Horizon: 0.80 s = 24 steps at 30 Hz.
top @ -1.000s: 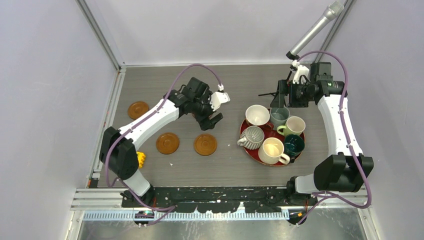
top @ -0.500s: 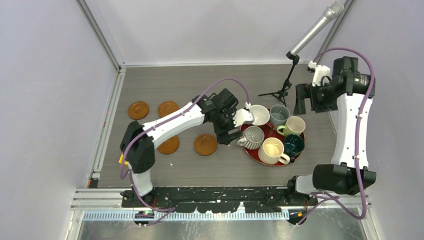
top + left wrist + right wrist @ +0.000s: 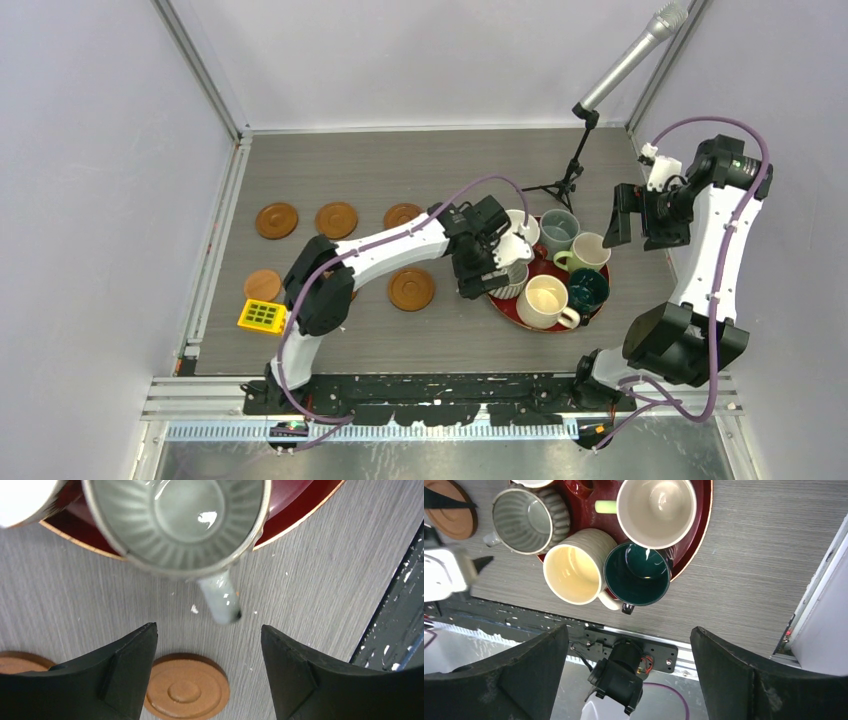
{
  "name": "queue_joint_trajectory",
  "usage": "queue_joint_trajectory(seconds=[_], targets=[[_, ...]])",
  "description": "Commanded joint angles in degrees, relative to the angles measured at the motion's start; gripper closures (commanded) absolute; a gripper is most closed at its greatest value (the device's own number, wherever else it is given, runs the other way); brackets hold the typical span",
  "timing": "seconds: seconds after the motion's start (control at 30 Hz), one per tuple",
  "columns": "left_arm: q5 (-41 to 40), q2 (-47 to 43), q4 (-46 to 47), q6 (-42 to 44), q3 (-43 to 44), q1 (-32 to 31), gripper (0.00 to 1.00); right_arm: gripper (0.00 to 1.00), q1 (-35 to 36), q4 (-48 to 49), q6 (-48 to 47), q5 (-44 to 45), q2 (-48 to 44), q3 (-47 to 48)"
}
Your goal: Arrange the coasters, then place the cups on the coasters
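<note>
Grey wood-grain table [image 3: 420,160]: left gripper [image 3: 207,630] with jaws spread and empty, the handle of the ribbed cup [image 3: 190,520] pointing at the gap just short of them, its far rim cut off, on the red tray [image 3: 295,515], a coaster [image 3: 185,692] beneath; right gripper [image 3: 629,630] wide open, empty, off the tray's right side.

Coasters [image 3: 276,220]: five in plain sight on the worktop [image 3: 450,170], three in the far row and two nearer. Anything under the left arm [image 3: 380,248] cannot be counted.
Cups: six, one of each kind: ribbed grey-white cup [image 3: 182,520], white cup [image 3: 522,220], grey-blue cup [image 3: 558,232], pale green cup [image 3: 592,250], cream cup [image 3: 545,300], dark teal cup [image 3: 588,288].
Red tray [image 3: 701,530]: one.
Yellow gridded block [image 3: 262,316]: one.
Microphone on a tripod [image 3: 630,55]: one.
Arms: two, counting the right arm [image 3: 715,240].
</note>
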Motion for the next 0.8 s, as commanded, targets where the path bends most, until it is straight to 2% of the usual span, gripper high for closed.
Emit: queue_joint_trajectory(seconds=[0.0,0.07,0.23,0.53,0.7,0.77], targets=[[-2.6,2.3,3.7,-1.8,2.3,-1.5,0.24,0.05,-0.3,2.3,4.8,-2.7,1.7,3.2],[-3.4,3.8,4.0,-3.0,3.2,-1.5,0.28,0.05,-0.3,3.5,7.7,-3.4,2.7,4.8],[-6.2,5.8,6.0,-3.8,4.5,-1.8,0.37,0.05,-0.8,4.6,6.7,-1.1,2.0,6.4],[-6.3,4.4,6.9,-5.7,3.3,-1.8,0.62,0.05,-0.8,5.4,7.0,-2.4,0.5,6.2],[-4.1,1.2,8.5,-4.3,-0.1,-1.8,0.82,0.05,-0.8,6.5,7.3,-3.1,0.0,6.1],[-2.6,-0.7,9.5,-3.9,-2.3,-1.8,0.93,0.05,-0.8,6.8,7.6,-3.7,0.0,6.0]])
